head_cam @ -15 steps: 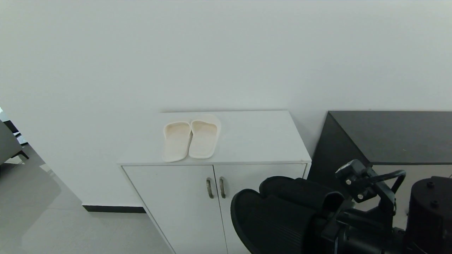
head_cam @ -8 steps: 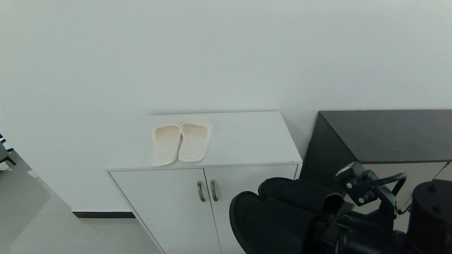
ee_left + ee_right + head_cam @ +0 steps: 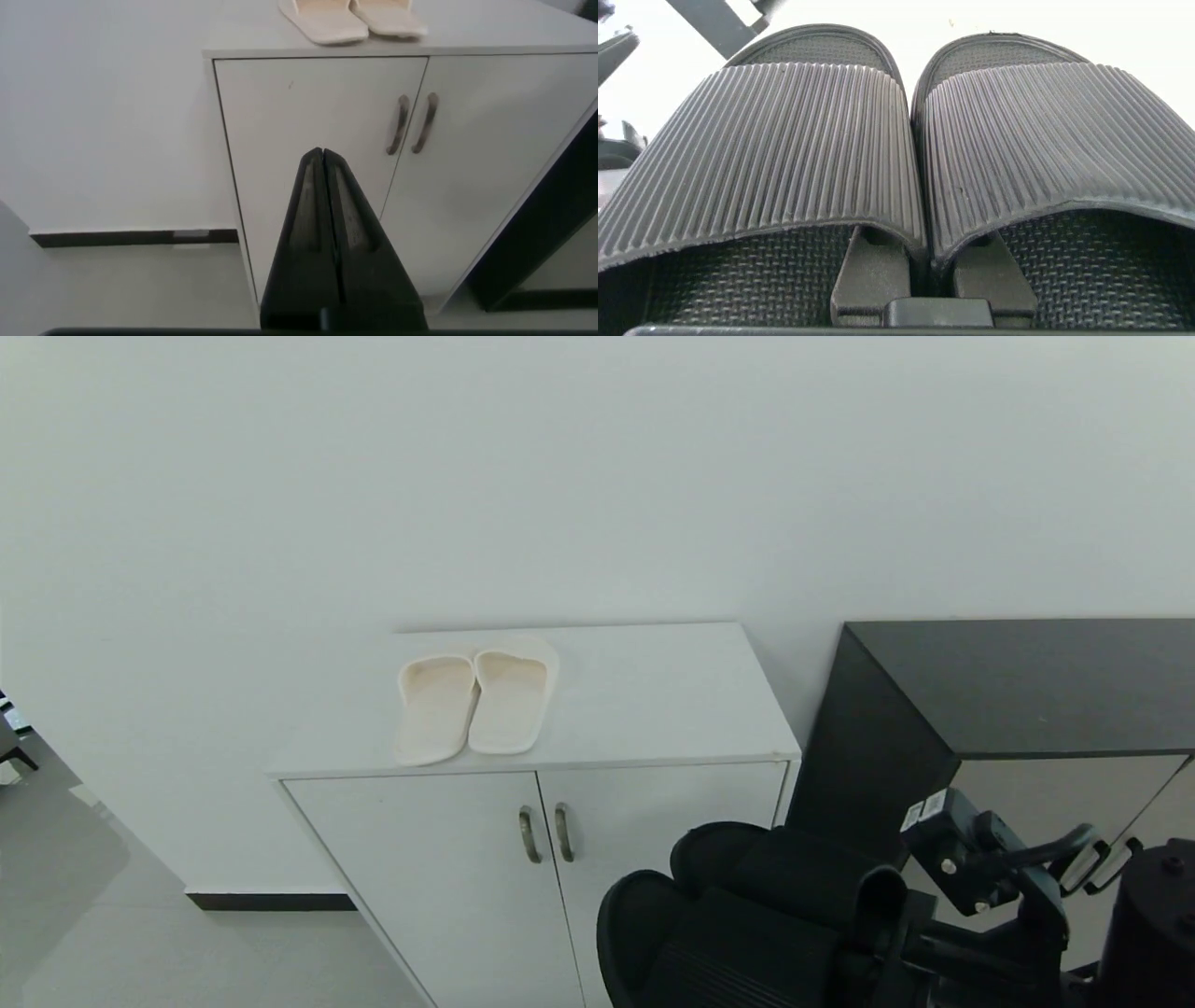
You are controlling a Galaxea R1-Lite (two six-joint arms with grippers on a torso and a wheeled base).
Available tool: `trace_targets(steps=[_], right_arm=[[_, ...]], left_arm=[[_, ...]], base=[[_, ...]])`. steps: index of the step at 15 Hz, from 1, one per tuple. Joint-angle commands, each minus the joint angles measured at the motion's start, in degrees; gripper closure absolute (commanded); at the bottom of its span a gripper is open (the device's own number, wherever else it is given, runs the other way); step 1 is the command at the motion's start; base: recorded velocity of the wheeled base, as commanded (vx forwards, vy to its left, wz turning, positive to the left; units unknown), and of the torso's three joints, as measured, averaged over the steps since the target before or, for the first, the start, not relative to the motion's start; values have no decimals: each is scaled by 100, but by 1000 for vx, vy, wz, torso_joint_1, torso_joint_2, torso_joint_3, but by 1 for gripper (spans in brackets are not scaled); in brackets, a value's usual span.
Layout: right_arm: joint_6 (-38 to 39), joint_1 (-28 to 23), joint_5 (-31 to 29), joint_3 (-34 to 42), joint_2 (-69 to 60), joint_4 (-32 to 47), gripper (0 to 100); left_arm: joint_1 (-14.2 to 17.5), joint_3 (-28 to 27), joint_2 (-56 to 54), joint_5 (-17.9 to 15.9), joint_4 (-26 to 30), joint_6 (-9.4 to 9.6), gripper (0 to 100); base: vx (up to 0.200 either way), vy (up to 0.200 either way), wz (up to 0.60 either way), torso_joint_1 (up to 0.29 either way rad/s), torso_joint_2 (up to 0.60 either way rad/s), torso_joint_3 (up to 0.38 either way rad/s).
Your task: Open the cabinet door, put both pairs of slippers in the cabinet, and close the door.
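Nearest to us, at about 5 o'clock in the head view, the right gripper (image 3: pixel 924 269) carries the pair of black slippers (image 3: pixel 738 915). In the right wrist view its two fingers (image 3: pixel 868 280) reach in under the ribbed straps, one into each slipper, and are clamped on the inner edges where the two slippers meet, so the pair sits side by side and touching. The left gripper (image 3: pixel 323 163) hangs in front of the cabinet's lower half with its fingers (image 3: pixel 304 224) pressed flat together and nothing between them; its tip points at the left door (image 3: pixel 308 112). Beyond the black pair stands the white cabinet (image 3: pixel 653 700), near the middle of the head view. Both doors are closed, the left door at 7 o'clock of the cabinet top and the right door (image 3: pixel 653 803) at 5 o'clock of it, partly behind the black slippers. The two curved metal handles (image 3: pixel 528 833) (image 3: pixel 563 832) stand upright just beside each other at the seam. On the cabinet top, toward its 9 o'clock side, we see the cream slippers (image 3: pixel 471 705) lying side by side and touching, their heels reaching the front edge. At 3 o'clock of the cabinet, close beside it, stands a dark sideboard (image 3: pixel 1027 681). Farthest away, the plain white wall (image 3: pixel 560 476) runs behind both, and a dark baseboard (image 3: pixel 271 901) meets the grey floor (image 3: pixel 93 933) at 8 o'clock.
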Motion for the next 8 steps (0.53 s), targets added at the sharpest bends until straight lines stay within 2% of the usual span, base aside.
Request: trace_targets(steps=[1,7,8], right_arm=[[-14,7,22,99,17,-27,100],[-243,-19,128,214,78,-27,100],[-234,-54,268,222,113,-27,100]], left_arm=[[1,0,-1,-1,1,2,100],[1,0,-1,-10,1,-50,100],[1,0,-1,-10,1,-59,0]], base=[[0,0,0,-203,447,246],[0,0,0,-241,538,290],[0,0,0,-242,540,286]])
